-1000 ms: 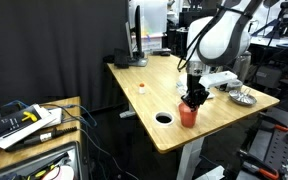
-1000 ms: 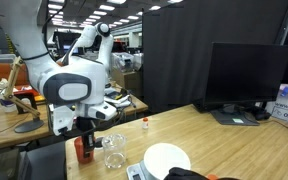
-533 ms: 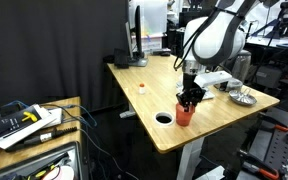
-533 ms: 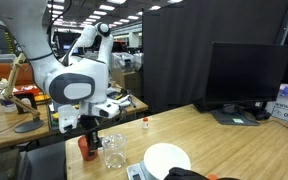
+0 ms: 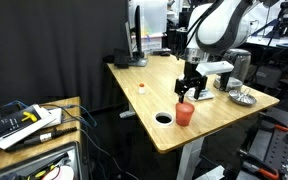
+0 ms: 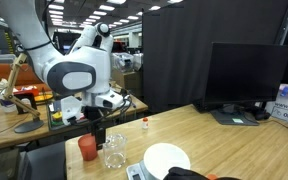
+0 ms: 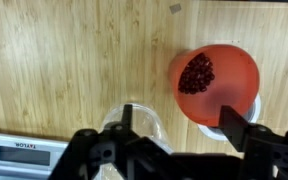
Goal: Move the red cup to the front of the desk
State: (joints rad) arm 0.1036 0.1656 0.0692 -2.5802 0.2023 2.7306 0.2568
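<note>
While hanging above the red cup [image 5: 185, 114] on the desk [image 5: 144, 105], the claw [image 5: 188, 93] gapes wide, holding nothing.

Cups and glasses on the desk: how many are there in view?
2. The red cup stands near the edge of the desk; a clear glass stands just beside it. Others may be hidden.

In an exterior view, desk [image 5: 134, 92] is seen from afar, slightly above, across its corner. In an exterior view, desk [image 6: 229, 140] is seen nearer, low, along its top. Wrist view is aimed straight down, close, claw [image 7: 181, 122] at bottom edge. red cup [image 5: 185, 114] [image 6: 87, 147] [image 7: 232, 85] is shared by all three.
</note>
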